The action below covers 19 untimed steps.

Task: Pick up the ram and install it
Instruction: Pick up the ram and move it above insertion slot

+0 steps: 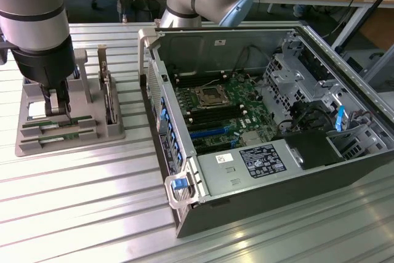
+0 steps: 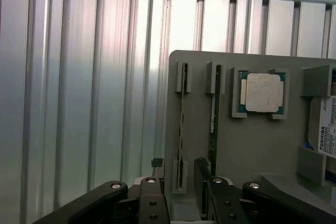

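The pick-up step is in hand. The gripper stands low over the grey holder, at nine o'clock from the open computer case in the exterior view. Its jaws are part open, gripping nothing. They straddle the ram, which stands on edge in its slot, a second stick just beside it. A clean grasp likely calls for closing squarely on the board's flat faces, clear of that neighbour.

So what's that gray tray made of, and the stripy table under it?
The gray tray looks like matte plastic: dull and even, with no glints. The table looks like bare metal, probably aluminium: ribbed and silvery, with bright reflections.
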### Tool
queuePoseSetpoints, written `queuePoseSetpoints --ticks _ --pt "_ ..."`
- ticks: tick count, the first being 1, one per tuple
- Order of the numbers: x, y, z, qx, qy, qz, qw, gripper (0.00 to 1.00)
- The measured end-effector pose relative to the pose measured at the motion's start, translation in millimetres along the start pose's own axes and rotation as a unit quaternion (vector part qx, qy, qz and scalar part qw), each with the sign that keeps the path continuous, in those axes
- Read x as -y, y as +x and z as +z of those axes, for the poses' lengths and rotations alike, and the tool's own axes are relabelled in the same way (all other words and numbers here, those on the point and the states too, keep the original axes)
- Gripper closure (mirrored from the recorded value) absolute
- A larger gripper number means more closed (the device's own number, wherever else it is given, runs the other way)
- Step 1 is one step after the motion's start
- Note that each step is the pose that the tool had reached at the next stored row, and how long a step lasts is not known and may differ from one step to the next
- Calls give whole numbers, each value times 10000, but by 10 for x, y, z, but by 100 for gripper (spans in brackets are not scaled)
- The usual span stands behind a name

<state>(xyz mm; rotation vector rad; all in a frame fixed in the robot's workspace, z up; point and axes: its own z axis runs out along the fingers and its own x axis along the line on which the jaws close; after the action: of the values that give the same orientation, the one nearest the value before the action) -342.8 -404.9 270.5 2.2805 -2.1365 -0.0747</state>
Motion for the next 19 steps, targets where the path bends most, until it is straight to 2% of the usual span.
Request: queuePoseSetpoints --ticks 8,14,19 --pt "-33 -1 39 0 0 0 10000 64" --pt "-120 -7 54 0 0 0 10000 64" --pt "-135 -7 84 0 0 -11 10000 64"
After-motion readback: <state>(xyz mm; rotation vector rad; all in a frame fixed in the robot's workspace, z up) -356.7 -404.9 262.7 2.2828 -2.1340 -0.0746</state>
